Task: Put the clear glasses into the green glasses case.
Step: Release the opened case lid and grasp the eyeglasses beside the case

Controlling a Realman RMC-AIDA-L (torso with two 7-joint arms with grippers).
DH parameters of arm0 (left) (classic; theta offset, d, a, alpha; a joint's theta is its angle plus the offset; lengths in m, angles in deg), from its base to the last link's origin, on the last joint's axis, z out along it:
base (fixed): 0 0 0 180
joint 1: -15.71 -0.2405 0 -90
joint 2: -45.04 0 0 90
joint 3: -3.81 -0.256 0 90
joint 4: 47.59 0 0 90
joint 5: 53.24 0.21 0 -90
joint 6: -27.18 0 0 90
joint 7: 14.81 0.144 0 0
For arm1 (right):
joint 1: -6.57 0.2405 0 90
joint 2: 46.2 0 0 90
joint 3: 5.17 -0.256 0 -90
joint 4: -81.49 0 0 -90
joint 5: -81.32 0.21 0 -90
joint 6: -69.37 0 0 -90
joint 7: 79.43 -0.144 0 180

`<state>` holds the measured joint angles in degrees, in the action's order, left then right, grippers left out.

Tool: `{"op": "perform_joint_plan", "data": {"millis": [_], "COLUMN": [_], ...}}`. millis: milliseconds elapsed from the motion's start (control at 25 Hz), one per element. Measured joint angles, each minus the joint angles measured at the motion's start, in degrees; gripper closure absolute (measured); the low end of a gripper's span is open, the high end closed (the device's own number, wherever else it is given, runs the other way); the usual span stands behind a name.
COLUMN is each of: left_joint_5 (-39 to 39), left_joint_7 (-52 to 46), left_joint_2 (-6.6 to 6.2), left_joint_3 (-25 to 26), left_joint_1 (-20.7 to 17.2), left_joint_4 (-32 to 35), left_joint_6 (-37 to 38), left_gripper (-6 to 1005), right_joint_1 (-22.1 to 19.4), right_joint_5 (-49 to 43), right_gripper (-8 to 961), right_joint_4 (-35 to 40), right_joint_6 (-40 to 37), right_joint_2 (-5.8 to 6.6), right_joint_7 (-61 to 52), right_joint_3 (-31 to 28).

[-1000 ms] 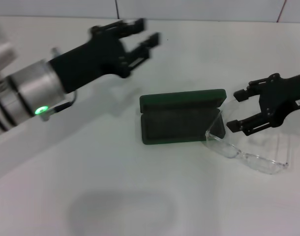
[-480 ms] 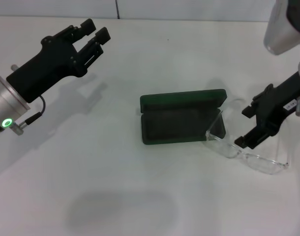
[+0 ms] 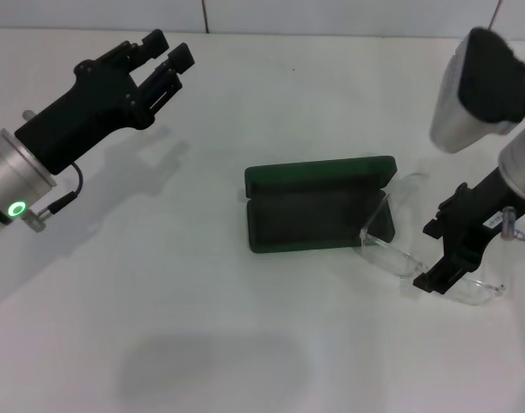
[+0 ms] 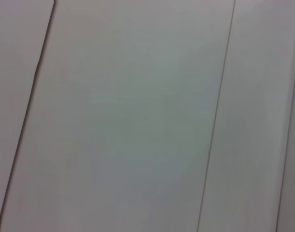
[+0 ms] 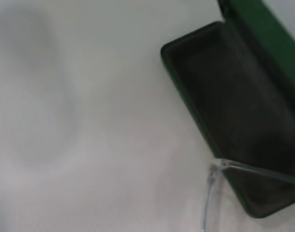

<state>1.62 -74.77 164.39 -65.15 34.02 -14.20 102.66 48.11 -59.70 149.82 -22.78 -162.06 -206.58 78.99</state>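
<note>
Clear glasses [image 3: 422, 262] lie on the worktop [image 3: 245, 344] just right of the open green glasses case [image 3: 318, 215], one temple over its right end. Your right gripper [image 3: 441, 249] hangs low over the frame, jaws spread, holding nothing. Left gripper [image 3: 163, 60] is parked far left, fingers apart. Expect light, slick, flexible plastic: take it at the bridge or front frame, not the thin temples.
</note>
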Motion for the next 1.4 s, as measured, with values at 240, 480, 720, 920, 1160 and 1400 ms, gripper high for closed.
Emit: {"op": "perform_joint_plan", "data": {"millis": [240, 480, 720, 920, 1160, 1400], "left_joint_5": [0.1, 0.0, 0.2, 0.2, 0.3, 0.3], "left_joint_7": [0.1, 0.4, 0.4, 0.5, 0.5, 0.5], "left_joint_2": [0.25, 0.24, 0.29, 0.20, 0.11, 0.09], "left_joint_3": [0.0, 0.1, 0.1, 0.1, 0.1, 0.1], "left_joint_1": [0.9, 1.9, 1.9, 1.9, 1.9, 1.6], "left_joint_4": [-0.9, -3.1, -3.2, -3.5, -4.0, -4.1], "left_joint_6": [-0.8, -0.8, -0.8, -0.8, -0.7, -0.7], "left_gripper": [562, 561, 560, 559, 559, 558], "right_joint_1": [0.3, 0.8, 0.8, 0.8, 0.9, 0.9], "right_joint_5": [0.3, 0.4, 1.0, 1.8, 1.8, 1.8], "right_gripper": [143, 232, 336, 422, 518, 636], "right_joint_4": [-2.4, -3.2, -3.2, -3.2, -3.2, -3.1], "right_joint_6": [2.8, 3.7, 3.7, 3.8, 3.8, 3.6], "right_joint_2": [-0.09, -0.30, -0.33, -0.34, -0.33, -0.33], "right_joint_7": [0.0, -0.2, -0.3, -0.4, -0.7, -0.7], "right_joint_3": [3.8, 5.9, 6.0, 7.0, 7.5, 7.5]}}
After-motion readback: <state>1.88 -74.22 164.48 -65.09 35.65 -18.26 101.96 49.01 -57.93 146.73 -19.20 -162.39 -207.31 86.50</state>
